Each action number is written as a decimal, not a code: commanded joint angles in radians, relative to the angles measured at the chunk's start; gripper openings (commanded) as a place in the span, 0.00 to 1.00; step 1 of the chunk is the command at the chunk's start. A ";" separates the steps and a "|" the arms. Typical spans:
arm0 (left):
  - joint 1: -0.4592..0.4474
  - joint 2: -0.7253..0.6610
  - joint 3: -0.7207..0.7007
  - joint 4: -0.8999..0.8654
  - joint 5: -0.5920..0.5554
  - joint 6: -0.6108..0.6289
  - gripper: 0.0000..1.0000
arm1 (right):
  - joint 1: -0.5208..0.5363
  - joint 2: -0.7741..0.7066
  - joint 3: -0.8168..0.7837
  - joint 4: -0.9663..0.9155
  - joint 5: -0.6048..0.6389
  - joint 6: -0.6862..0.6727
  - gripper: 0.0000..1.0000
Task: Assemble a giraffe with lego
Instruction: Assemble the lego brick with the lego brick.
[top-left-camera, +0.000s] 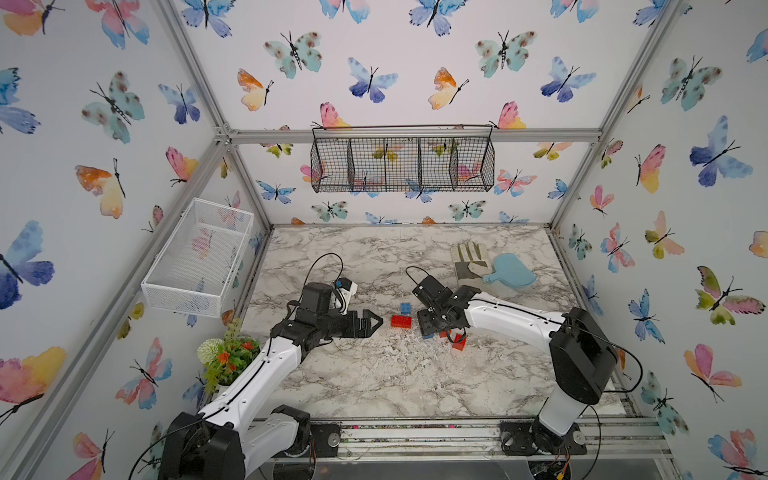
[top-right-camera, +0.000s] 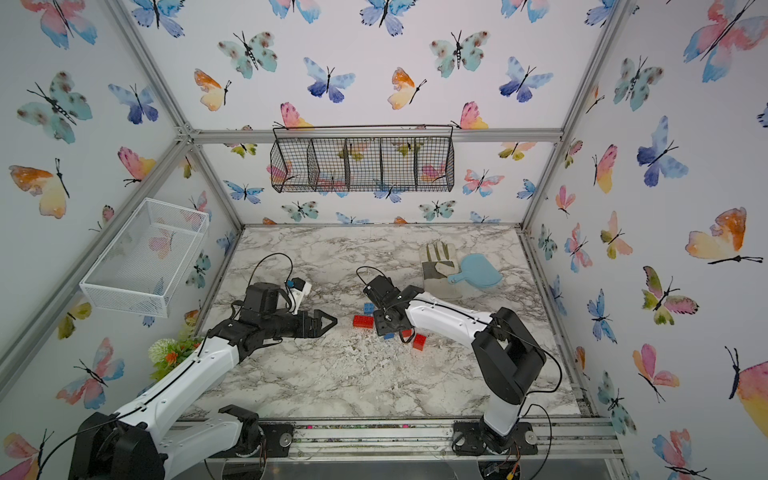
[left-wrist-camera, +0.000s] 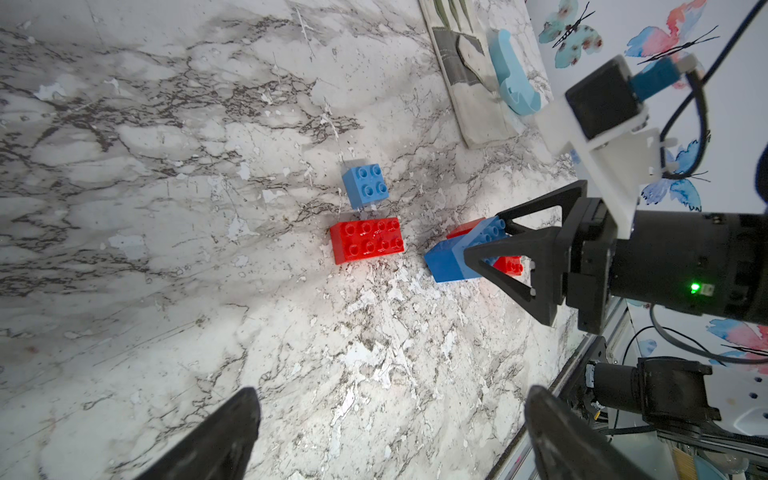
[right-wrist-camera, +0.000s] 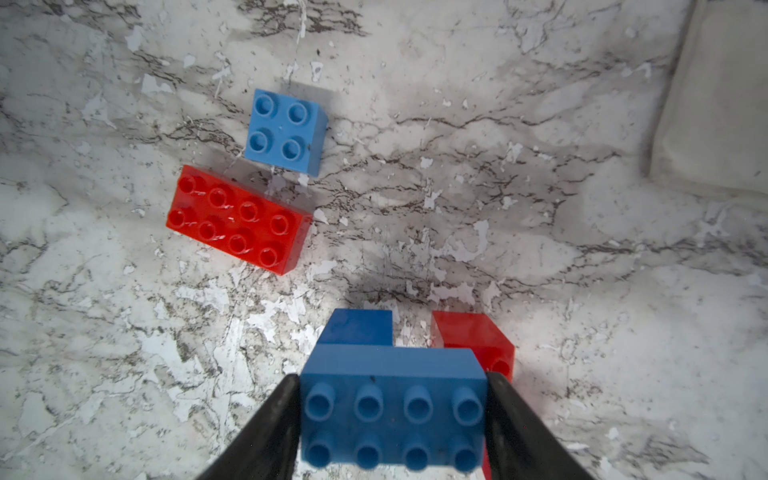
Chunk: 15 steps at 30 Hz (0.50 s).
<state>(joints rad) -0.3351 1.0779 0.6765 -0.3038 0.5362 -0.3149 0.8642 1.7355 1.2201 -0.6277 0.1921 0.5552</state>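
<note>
Long blue brick (right-wrist-camera: 392, 409) fills the near edge of the right wrist view, pinched by its short ends in the right hand (right-wrist-camera: 392, 377), studs toward the cam. Just beyond it sit a small dark-blue brick (right-wrist-camera: 359, 328) and a small red brick (right-wrist-camera: 473, 336); joined or not, can't tell. Farther off, well apart, long red brick (right-wrist-camera: 239, 220) lies studs-up w/ small light-blue brick (right-wrist-camera: 284, 131) just beside it.

Left wrist view: left hand (left-wrist-camera: 392, 390) spread, empty, aimed at the long red brick (left-wrist-camera: 368, 239), whose long axis runs across toward the right hand.

Both top views: long red brick (top-left-camera: 401, 321) sits on the surface (top-left-camera: 374, 382) btw the two hands, its short end just beside the right hand's tips, so the right hand is the nearer one. Prob the next piece for the giraffe, not yet built.
</note>
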 joint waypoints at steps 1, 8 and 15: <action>-0.004 -0.013 -0.005 -0.004 -0.005 0.004 0.98 | -0.003 -0.015 -0.015 -0.017 0.030 0.013 0.61; -0.005 -0.014 -0.006 -0.005 -0.007 0.005 0.98 | -0.004 -0.010 -0.042 0.001 0.041 0.008 0.61; -0.008 -0.015 -0.004 -0.008 -0.012 0.004 0.98 | -0.004 -0.003 -0.051 0.014 0.021 0.020 0.61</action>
<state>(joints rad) -0.3359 1.0779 0.6765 -0.3038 0.5358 -0.3149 0.8642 1.7351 1.1881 -0.6155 0.2138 0.5579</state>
